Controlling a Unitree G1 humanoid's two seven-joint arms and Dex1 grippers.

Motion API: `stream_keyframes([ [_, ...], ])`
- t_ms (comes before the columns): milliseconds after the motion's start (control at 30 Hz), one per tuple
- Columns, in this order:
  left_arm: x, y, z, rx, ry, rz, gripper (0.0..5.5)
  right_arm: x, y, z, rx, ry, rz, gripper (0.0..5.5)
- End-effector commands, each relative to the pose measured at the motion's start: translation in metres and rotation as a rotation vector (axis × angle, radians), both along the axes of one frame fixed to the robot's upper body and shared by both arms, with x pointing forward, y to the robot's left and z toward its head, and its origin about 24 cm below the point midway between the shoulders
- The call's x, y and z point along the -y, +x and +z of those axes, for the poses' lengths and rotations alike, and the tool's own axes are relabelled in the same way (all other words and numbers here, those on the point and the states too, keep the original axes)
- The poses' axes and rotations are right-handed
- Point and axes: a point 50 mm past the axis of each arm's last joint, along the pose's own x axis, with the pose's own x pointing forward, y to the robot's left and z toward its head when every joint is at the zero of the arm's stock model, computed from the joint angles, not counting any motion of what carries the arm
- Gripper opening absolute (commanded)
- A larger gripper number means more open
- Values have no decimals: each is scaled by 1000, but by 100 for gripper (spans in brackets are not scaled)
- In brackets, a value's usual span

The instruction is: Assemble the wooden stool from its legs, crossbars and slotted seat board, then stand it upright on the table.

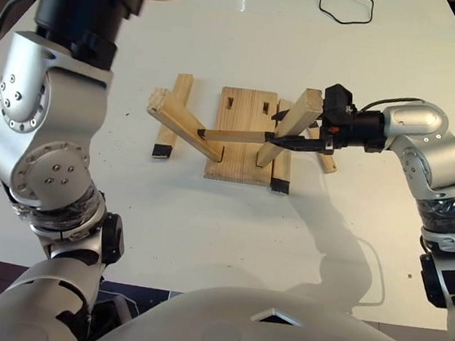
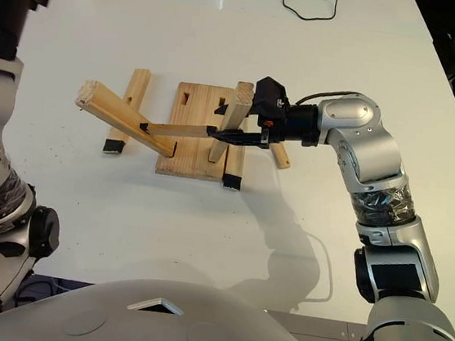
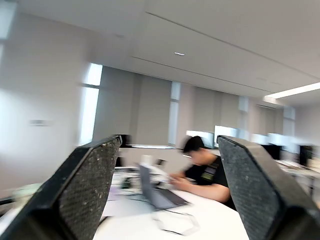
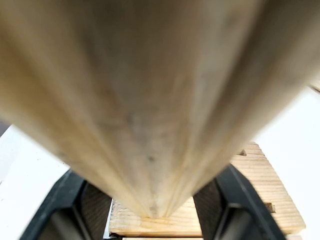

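The white table (image 1: pixel 205 225) takes up most of the head camera's frame. The slotted seat board (image 1: pixel 234 161) lies flat at its centre, its two slots toward the top of the frame. On the board a part-built frame is standing. It consists of one tilted leg (image 1: pixel 302 112) at centre right, a thin crossbar (image 1: pixel 231 136) running leftward from it, and a second leg (image 1: pixel 176 120) on the crossbar's far end, slanting at centre left. The right gripper (image 1: pixel 280 129) comes in from the right edge and is clenched on the centre-right leg. In the right wrist view its black fingers (image 4: pixel 92 202) sit on either side of the wood, with the seat board below. A loose leg (image 1: pixel 182 90) with a dark tip lies on the table left of the board, partly under the centre-left leg. Another dark-tipped leg (image 1: pixel 281 172) lies along the board's right edge, and a short wooden piece (image 1: pixel 328 161) rests just right of it. The left gripper (image 3: pixel 167 145) is released, its fingers spread wide with nothing between them. A black cable (image 1: pixel 344 9) curls at the top of the frame.
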Motion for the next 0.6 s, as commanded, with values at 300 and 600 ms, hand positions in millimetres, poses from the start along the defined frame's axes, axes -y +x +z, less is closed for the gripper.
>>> stream_keyframes([
  [300,34,-32,-55,-175,552,-377,354,8,-4,-20,-52,-64,-96,202],
  [600,21,-5,-76,-279,796,-413,354,-2,4,-24,-49,-82,-6,202],
])
